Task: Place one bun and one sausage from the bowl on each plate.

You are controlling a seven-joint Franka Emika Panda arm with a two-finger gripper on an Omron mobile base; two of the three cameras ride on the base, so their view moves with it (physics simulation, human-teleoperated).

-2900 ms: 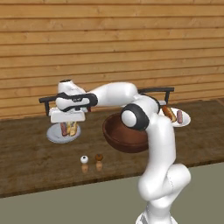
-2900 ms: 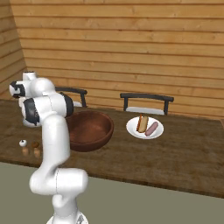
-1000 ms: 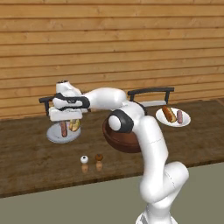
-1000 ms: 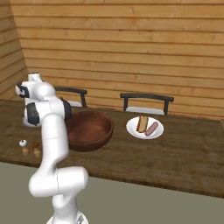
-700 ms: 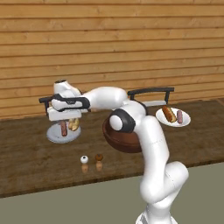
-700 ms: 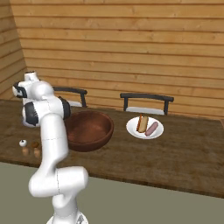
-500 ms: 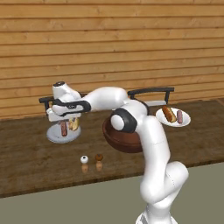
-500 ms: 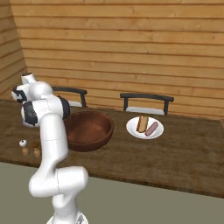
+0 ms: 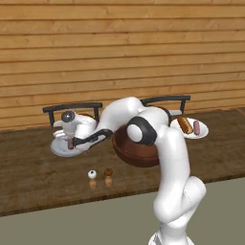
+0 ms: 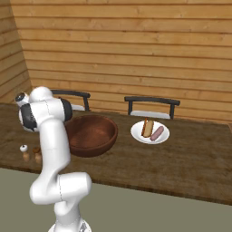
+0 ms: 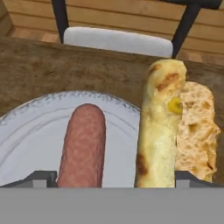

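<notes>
Gripper astride sausage and bun

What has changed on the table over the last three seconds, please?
The hand has come down onto the left plate, around the sausage and the bun there. The bowl, the right plate with its food, and the shakers are where they were.

Wood-walled dining kitchen: table, chairs.
</notes>
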